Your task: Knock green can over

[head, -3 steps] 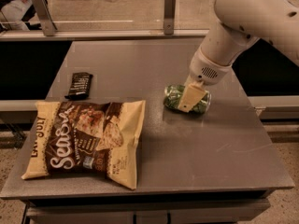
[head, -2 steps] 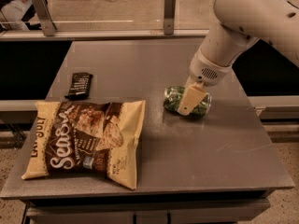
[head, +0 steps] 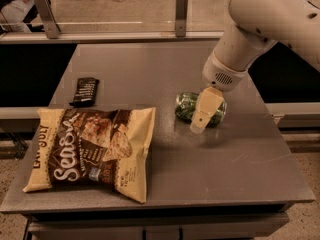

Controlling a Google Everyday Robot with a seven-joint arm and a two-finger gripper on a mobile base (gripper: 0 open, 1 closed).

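Observation:
The green can [head: 188, 105] lies on its side on the grey table [head: 225, 159], right of centre. My gripper [head: 205, 113] hangs from the white arm [head: 260, 19] that comes in from the upper right. It is right over the can's right half and hides that part. Whether it touches the can I cannot tell.
A large brown and cream chip bag [head: 95, 151] lies flat at the front left. A dark chocolate bar [head: 84, 91] lies behind it near the left edge. A rail with two metal posts [head: 181, 13] runs along the far side.

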